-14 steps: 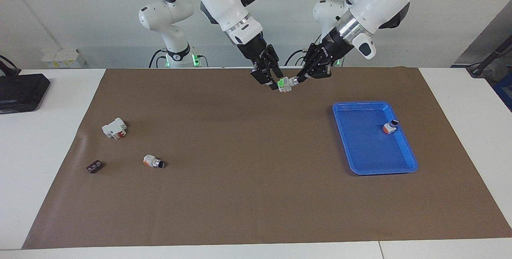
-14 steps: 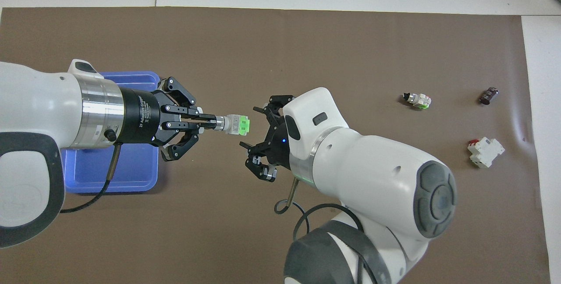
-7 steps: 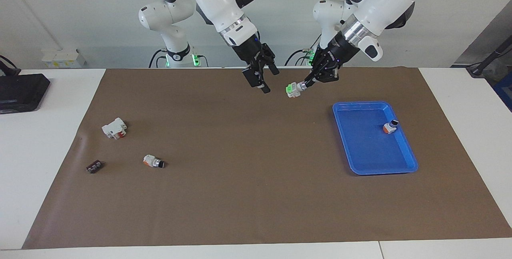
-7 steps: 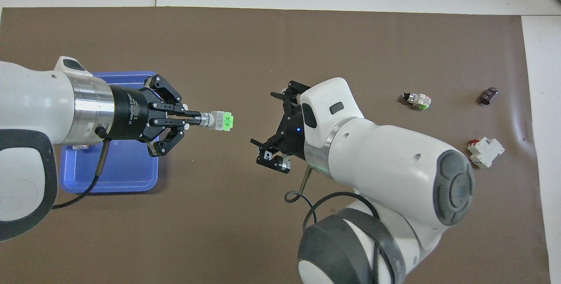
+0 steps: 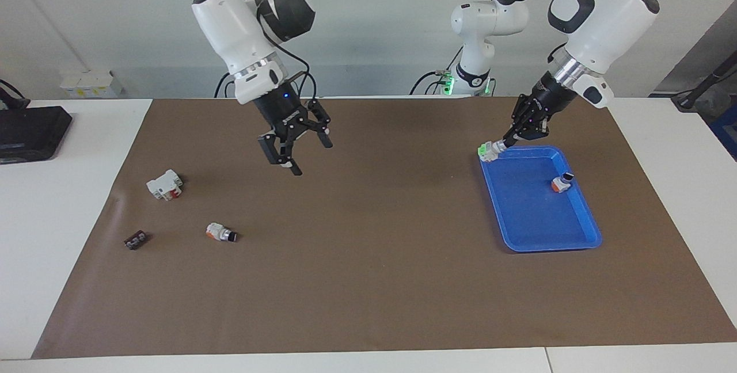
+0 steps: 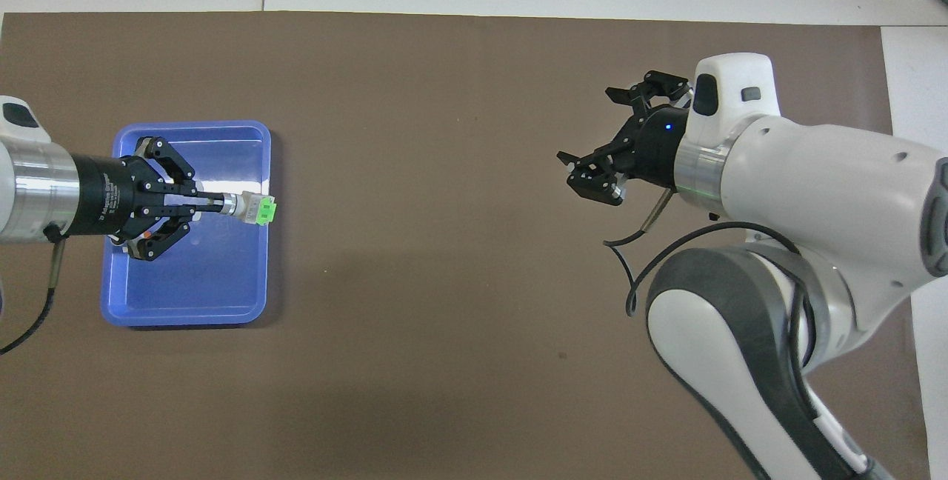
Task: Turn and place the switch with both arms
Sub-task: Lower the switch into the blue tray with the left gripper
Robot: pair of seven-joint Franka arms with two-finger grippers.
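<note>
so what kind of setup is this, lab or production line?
Most likely a robotics lab bench, not a line: two white arms over a white table covered by a brown mat, a few loose switch parts, and one blue tray. The left claw holds the green-ended switch at the tray's rim.

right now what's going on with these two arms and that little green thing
The left gripper is shut on the black knob tip of the small green-ended selector switch, holding it in the air over the edge of the blue plastic tray, whose floor already holds an orange-ended switch. The right gripper is open and empty over the brown mat. A second orange-ended switch, a white blocky part with red and a small dark part lie toward the right arm's end.
</note>
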